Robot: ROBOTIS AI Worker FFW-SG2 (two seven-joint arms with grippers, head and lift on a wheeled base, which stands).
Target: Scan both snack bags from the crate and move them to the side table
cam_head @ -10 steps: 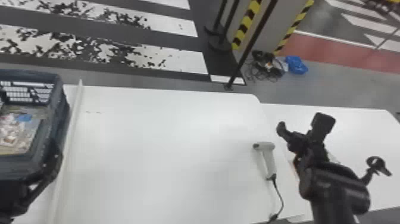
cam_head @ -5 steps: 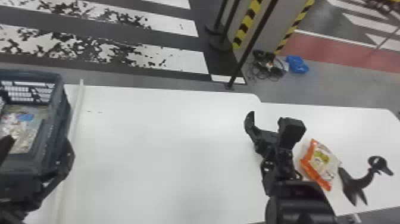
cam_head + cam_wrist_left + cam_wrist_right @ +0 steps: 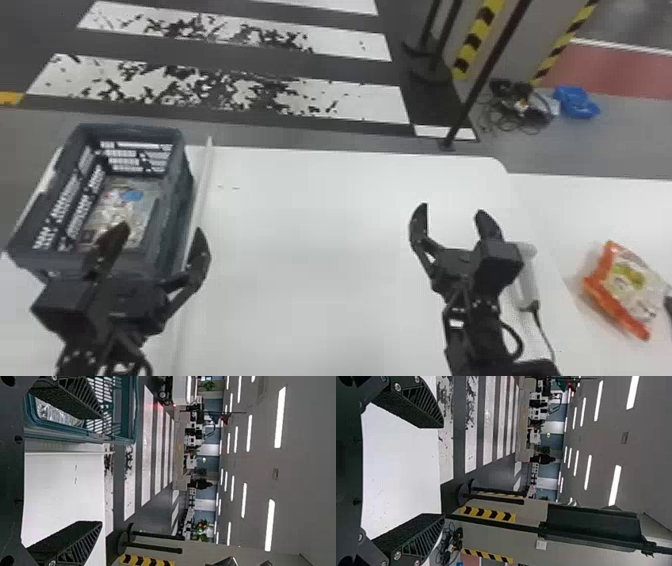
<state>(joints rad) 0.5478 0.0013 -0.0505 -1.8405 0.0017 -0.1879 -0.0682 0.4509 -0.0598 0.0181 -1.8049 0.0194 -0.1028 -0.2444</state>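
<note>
Head view: left gripper (image 3: 160,231) spread, empty at crate (image 3: 176,200) near end, clear packet (image 3: 119,212) inside; right gripper (image 3: 452,211) open beside scanner (image 3: 528,285); orange-edged snack bag (image 3: 622,287) on side table (image 3: 555,210), right. Off-centre lowering could snag left gripper on crate wall

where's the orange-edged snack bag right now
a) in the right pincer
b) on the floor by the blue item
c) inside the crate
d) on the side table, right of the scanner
d, the snack bag lies on the side table, to the right of the scanner.
</note>
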